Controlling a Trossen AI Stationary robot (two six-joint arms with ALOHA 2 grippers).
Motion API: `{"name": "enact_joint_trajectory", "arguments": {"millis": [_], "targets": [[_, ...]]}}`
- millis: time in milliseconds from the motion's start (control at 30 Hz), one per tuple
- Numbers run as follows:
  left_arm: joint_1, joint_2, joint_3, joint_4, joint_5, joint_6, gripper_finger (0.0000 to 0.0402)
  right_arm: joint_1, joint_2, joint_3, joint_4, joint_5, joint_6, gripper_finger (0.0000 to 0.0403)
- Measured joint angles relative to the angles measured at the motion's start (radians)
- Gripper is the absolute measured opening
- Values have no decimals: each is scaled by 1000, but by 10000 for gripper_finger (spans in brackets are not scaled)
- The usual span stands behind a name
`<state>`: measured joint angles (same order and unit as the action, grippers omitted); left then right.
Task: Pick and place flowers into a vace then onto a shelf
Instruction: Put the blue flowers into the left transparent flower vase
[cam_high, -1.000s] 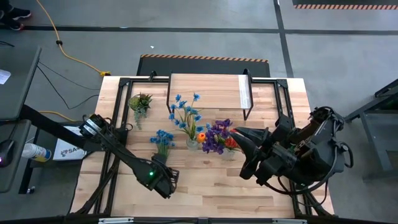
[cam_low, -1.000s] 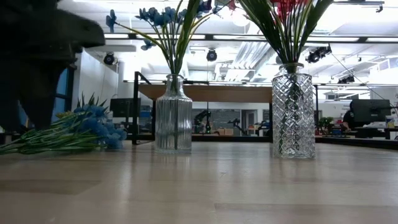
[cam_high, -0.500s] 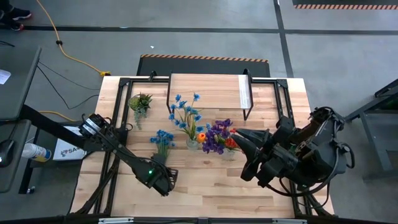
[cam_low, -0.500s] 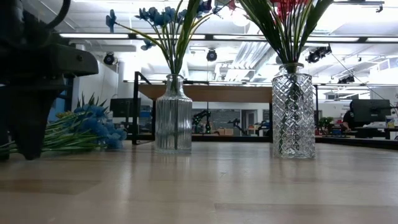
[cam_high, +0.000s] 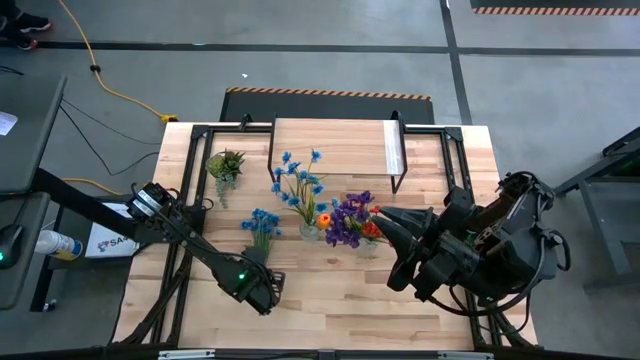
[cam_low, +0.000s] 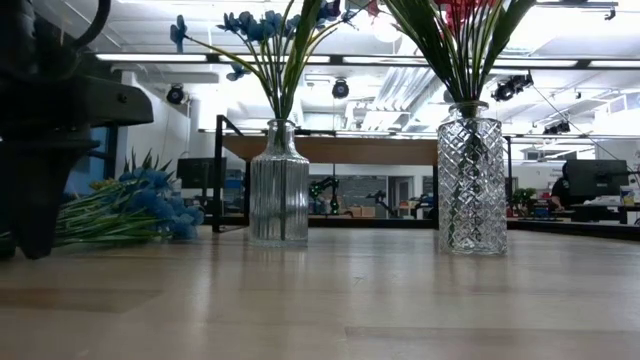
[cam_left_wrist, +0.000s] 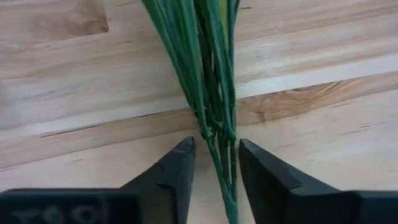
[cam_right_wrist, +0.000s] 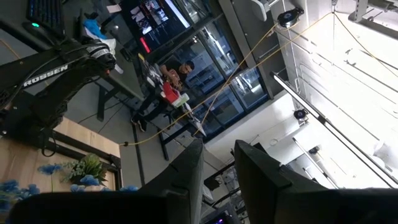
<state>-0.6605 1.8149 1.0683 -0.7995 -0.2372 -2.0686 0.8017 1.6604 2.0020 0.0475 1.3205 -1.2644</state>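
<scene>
A bunch of blue flowers (cam_high: 262, 224) lies flat on the plank table, its green stems (cam_left_wrist: 214, 93) running toward the near edge. My left gripper (cam_left_wrist: 216, 155) is open, pointing down, with one finger on either side of the stems near their free ends; I cannot tell whether it touches them. In the low view it stands at the tabletop (cam_low: 28, 225). Two glass vases stand mid-table: one (cam_low: 279, 185) holds blue flowers with an orange bloom, the other (cam_low: 471, 180) red and purple ones. My right gripper (cam_high: 380, 213) hovers open beside that vase. The shelf (cam_high: 335, 146) stands at the far edge.
A small spiky potted plant (cam_high: 226, 163) stands at the far left of the table. The shelf's black legs (cam_high: 400, 180) reach down near the vases. Bare planks (cam_high: 330, 295) lie between the grippers along the near edge. The right wrist view shows mostly the room.
My left gripper has come down over the stems of the lying blue bunch until its fingers reach the tabletop, then held there. The bunch, the vases and my right arm have stayed where they were.
</scene>
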Motion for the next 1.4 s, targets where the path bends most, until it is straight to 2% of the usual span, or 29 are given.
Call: {"name": "enact_joint_trajectory", "arguments": {"millis": [167,533,867,1100,1267,1400], "targets": [[0,25,0,-4,23,16,114,0,0,0,0,0,0,83],[1,40,3,-26,76,-31,43,0,0,0,0,0,0,83],[2,46,60,-112,132,-52,45,0,0,0,0,1,3,83],[-32,49,132,-231,234,-59,41,0,0,0,0,1,0,83],[-96,49,181,-253,226,-142,41,0,0,0,0,1,0,83],[-157,48,263,-347,184,-214,41,0,0,0,0,1,0,83]]}}
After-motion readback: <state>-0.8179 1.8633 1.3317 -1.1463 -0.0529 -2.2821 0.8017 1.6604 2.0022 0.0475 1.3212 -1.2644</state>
